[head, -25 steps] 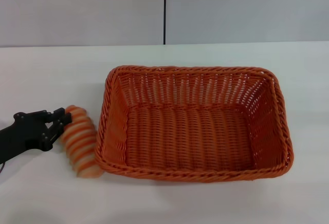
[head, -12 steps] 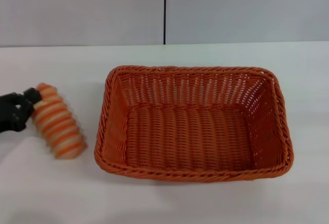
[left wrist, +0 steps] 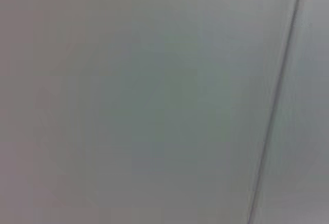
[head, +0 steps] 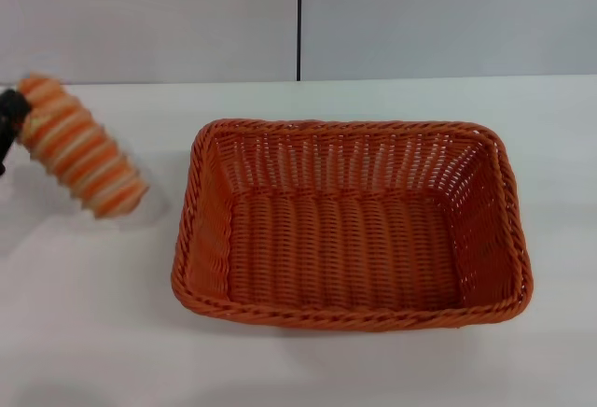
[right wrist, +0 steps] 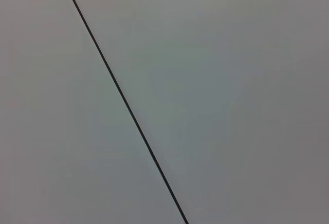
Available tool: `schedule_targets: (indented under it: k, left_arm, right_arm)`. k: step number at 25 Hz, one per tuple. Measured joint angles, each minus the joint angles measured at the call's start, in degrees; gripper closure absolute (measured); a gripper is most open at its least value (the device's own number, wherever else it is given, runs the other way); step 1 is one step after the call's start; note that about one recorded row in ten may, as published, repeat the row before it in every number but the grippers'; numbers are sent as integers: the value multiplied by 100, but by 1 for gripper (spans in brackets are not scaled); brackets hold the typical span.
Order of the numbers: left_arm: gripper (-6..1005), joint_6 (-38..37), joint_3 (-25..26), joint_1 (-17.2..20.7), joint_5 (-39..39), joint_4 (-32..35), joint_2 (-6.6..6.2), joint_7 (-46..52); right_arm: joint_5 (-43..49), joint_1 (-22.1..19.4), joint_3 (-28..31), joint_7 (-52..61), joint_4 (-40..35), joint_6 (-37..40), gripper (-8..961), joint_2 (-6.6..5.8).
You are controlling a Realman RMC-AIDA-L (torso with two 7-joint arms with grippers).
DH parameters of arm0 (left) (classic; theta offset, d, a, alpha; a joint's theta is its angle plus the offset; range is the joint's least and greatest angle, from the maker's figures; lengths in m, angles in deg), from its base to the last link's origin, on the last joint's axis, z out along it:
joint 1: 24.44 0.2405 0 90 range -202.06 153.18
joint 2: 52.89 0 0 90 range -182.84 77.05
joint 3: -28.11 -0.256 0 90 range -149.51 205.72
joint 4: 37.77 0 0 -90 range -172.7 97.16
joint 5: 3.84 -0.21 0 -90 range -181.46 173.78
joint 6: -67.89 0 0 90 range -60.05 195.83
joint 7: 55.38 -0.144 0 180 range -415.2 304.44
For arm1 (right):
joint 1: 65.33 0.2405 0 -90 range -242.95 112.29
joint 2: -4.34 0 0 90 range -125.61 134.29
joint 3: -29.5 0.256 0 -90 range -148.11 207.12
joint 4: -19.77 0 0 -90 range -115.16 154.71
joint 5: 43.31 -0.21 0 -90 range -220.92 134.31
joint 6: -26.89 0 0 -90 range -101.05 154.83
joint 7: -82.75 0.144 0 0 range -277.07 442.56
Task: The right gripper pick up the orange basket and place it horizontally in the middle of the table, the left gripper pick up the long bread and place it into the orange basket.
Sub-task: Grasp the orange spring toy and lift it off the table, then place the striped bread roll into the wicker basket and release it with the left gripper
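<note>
In the head view the orange basket (head: 350, 225) lies with its long side across the middle of the white table (head: 93, 332), empty inside. The long bread (head: 82, 146), striped orange and cream, hangs tilted in the air at the far left, above the table and to the left of the basket. My left gripper (head: 11, 113) shows only as a black bit at the picture's left edge, shut on the bread's upper end. The right gripper is out of view. Both wrist views show only grey wall.
A grey wall (head: 420, 15) with a dark vertical seam (head: 298, 20) stands behind the table. White tabletop runs around the basket on all sides.
The left gripper has lifted the long bread up and to the left, away from the basket's left rim, and has mostly left the picture. The basket has not moved.
</note>
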Motion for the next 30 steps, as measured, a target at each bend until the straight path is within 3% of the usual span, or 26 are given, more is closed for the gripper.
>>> schedule_targets:
  k: [6,10,13,16,17,18,23,25,26,30]
  left_arm:
    - [932,-1096,18,-143,481,8,31,303]
    - [944,-1790,-223,-489,711,-156,118,639]
    - [946,-1822,-547,-659,704,-355,140,655]
    - [948,-1822,-547,-659,704,-355,140,655]
    - [949,-1570,-1473,-1097,702,-922,162,440]
    - [949,-1354,-1793,-1256,696,-1133,167,281]
    - [952,-1354,-1793,-1256,696,-1133,167,281]
    - [953,-1176,-2082,-1389,684,-1258,173,174]
    - [952,-801,-2675,-1571,712,-1377,192,29]
    - [903,-829,-2698,-1515,728,-1394,201,-13]
  right_arm:
    - [0,7,0,0,0,3,458,0]
    - [0,16,0,-23,-50,5,458,0]
    - [0,21,1,-37,-84,7,457,0]
    - [1,22,0,-39,-112,5,457,0]
    - [1,22,0,-39,-118,5,457,0]
    - [1,22,0,-40,-120,4,458,0]
    - [24,16,0,-42,-123,2,458,3]
    - [48,15,0,-42,-124,1,458,6]
    - [56,15,0,-42,-123,0,459,10]
    - [59,8,0,-44,-123,-8,459,24]
